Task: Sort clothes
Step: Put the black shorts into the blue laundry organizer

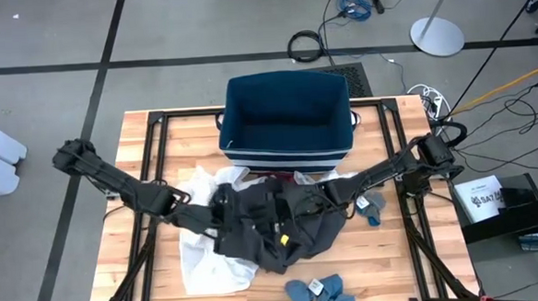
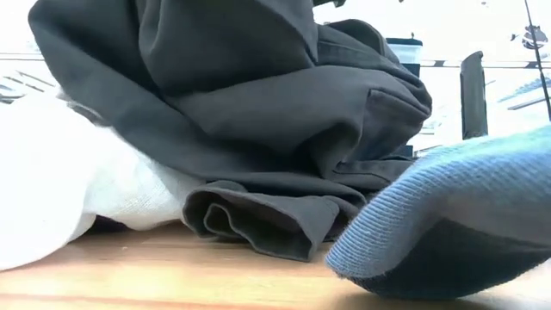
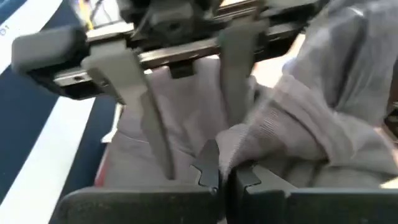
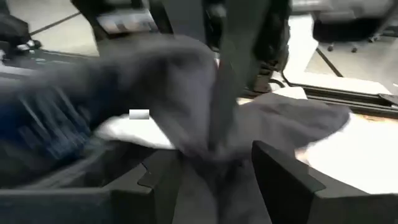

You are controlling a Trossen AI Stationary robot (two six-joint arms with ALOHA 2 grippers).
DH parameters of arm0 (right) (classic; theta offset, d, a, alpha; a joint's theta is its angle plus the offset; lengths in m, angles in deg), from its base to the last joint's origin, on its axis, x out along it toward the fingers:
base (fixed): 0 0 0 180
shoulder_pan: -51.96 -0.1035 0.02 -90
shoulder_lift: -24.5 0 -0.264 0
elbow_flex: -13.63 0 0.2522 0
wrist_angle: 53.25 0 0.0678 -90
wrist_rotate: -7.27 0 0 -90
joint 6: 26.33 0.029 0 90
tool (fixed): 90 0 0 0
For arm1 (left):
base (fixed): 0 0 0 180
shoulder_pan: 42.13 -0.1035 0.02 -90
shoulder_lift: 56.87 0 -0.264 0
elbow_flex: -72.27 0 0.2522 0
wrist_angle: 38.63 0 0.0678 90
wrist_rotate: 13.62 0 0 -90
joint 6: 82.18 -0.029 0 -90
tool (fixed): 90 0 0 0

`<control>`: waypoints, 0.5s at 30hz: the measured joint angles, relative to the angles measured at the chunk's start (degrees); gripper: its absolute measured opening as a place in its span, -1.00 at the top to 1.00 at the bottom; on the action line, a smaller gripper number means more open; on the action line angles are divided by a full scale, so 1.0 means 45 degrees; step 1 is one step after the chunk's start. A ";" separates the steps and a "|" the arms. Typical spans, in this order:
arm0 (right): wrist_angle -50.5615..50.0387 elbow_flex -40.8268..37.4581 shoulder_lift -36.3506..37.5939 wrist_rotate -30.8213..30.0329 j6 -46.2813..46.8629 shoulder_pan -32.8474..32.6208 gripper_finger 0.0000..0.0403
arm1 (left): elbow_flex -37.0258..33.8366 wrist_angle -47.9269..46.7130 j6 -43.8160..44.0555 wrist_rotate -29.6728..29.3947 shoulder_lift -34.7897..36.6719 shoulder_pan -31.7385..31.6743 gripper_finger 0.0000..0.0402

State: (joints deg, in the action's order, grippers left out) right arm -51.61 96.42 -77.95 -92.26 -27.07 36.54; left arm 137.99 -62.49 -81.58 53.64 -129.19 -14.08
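Two dark robot arms meet over one dark grey garment (image 1: 287, 225) heaped mid-tabletop (image 1: 139, 130), in front of one navy fabric bin (image 1: 286, 122). The left end effector (image 3: 227, 177) is pressed together, pinching the grey cloth. The right end effector (image 4: 208, 165) is spread around a fold of it. One white garment (image 1: 210, 255) lies beneath; three blue socks (image 1: 318, 291) are visible nearby.
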 joint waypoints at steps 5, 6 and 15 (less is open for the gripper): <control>0.0410 -0.0015 -0.0088 0.0125 -0.0005 -0.0214 0.09 | 0.0000 0.1206 -0.0803 0.0598 -0.0557 -0.0197 1.00; 0.0574 -0.0015 -0.0173 0.0139 -0.0014 -0.0246 0.09 | 0.0000 0.1338 -0.1000 0.0721 -0.0651 -0.0228 1.00; 0.1960 0.0005 -0.1168 0.0191 -0.0428 -0.0326 0.09 | -0.0029 0.2125 -0.1546 0.0727 -0.0722 -0.0120 0.78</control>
State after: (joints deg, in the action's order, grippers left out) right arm -42.79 96.44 -83.21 -91.40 -28.99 35.08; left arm 137.86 -52.93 -88.53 56.91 -132.44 -14.62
